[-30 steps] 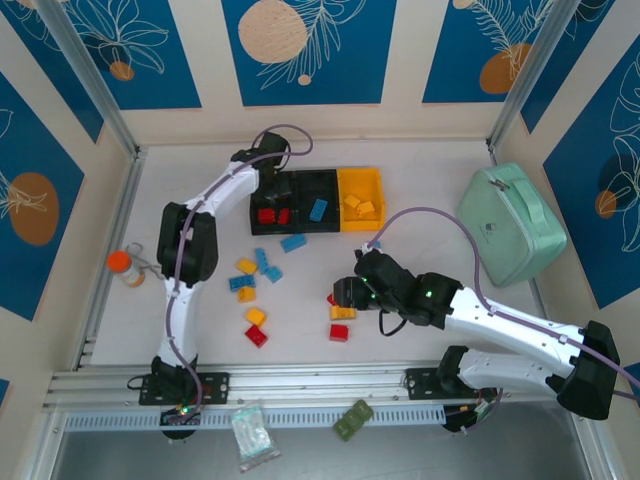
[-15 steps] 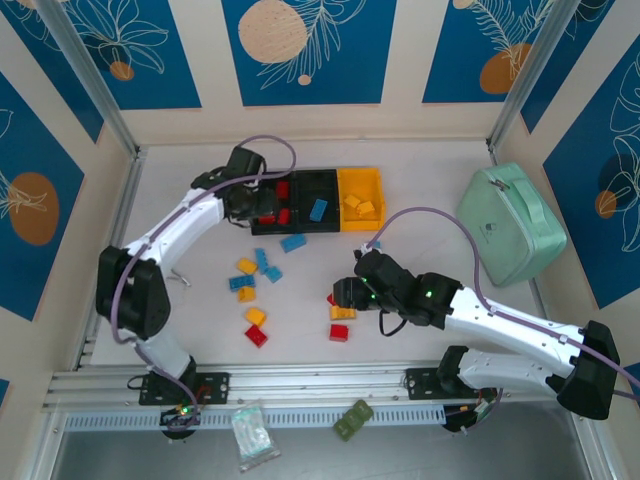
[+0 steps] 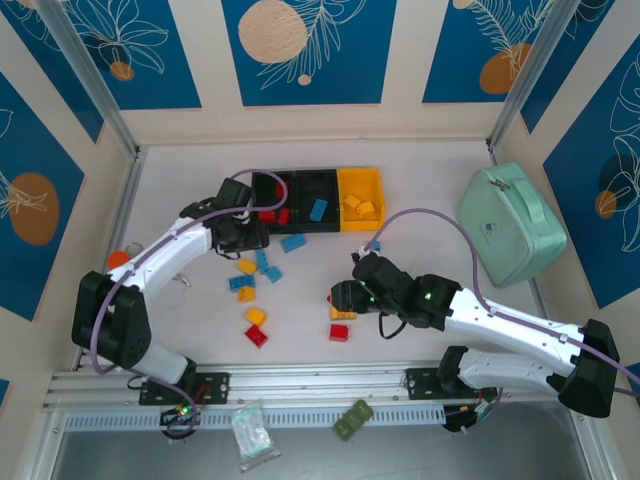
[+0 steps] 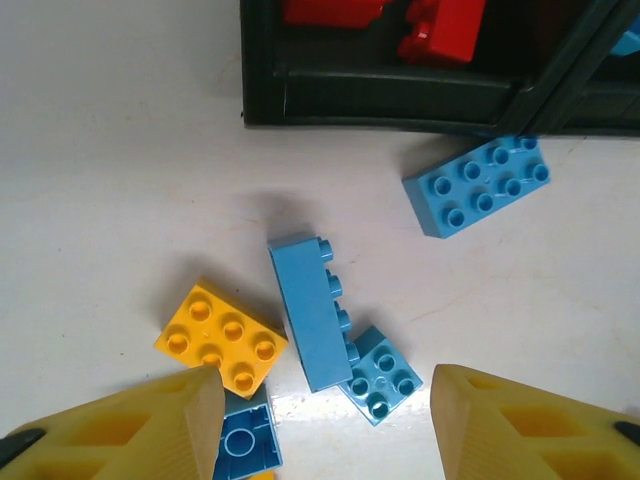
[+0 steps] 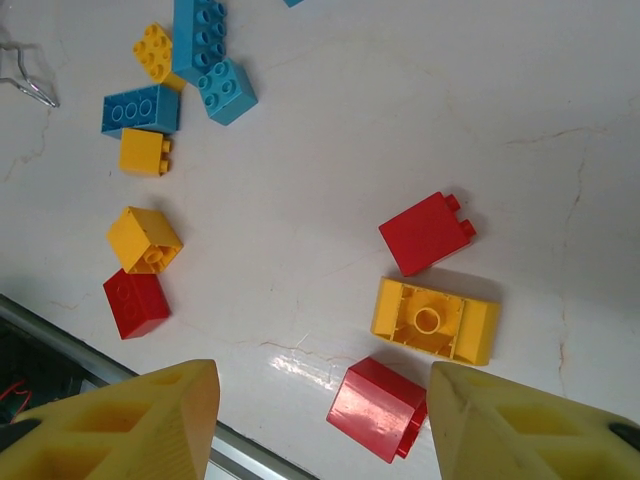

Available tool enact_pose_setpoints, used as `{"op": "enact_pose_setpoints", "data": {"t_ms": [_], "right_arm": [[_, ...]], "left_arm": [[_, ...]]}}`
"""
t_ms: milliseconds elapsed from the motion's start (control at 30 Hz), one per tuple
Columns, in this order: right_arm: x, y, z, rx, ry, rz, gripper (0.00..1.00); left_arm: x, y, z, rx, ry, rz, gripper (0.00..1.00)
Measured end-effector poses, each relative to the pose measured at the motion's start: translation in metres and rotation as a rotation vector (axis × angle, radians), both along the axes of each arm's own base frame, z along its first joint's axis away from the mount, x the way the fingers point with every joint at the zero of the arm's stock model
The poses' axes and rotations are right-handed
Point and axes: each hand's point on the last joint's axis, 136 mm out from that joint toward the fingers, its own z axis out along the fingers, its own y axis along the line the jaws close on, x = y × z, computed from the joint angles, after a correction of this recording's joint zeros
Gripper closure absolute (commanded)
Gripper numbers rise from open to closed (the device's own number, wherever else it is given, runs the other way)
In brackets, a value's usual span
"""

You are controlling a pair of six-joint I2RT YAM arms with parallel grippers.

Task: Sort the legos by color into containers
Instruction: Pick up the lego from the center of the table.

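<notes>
Jaws of left tool [image 4: 325,385] and right tool [image 5: 322,370] gape empty; red legos [image 4: 440,25] cropped in black container [image 4: 380,95].

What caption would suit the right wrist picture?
Open right gripper hovers over red, yellow and blue legos scattered on the table.

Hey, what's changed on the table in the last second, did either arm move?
The left pincer drew back from the black bin holding red bricks toward the near side; it now hangs open over a blue brick and a yellow brick. The right pincer, the other loose bricks and the mint-green case stayed roughly put.
</notes>
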Motion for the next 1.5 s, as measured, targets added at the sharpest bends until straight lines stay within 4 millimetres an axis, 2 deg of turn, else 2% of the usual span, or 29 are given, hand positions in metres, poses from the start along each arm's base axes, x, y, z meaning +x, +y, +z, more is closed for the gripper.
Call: {"op": "enact_pose_setpoints", "data": {"t_ms": [267,533,600,767,900,1233,1500], "right_arm": [[-0.003,-0.001,-0.007,-0.008,0.012,-0.002,0.43],[-0.004,-0.003,-0.011,-0.013,0.021,-0.008,0.43],[-0.004,-0.003,-0.011,-0.013,0.021,-0.008,0.43],[-0.005,-0.005,-0.014,-0.015,0.021,-0.009,0.43],[-0.004,-0.006,-0.014,-0.015,0.022,-0.014,0.43],[-0.002,-0.007,-0.014,-0.012,0.020,-0.022,0.43],[0.008,-0.017,-0.006,0.016,0.008,-0.070,0.43]], "left_arm": [[0.007,-0.011,-0.029,0.006,0.043,0.010,0.45],[0.008,-0.011,-0.068,0.059,0.119,0.029,0.52],[0.007,-0.009,-0.075,0.078,0.131,0.030,0.56],[0.013,-0.011,-0.076,0.084,0.122,0.042,0.73],[0.014,-0.012,-0.077,0.083,0.123,0.045,0.81],[0.015,-0.018,-0.072,0.082,0.120,0.031,0.84],[0.026,-0.046,-0.039,0.050,0.057,-0.025,0.84]]}}
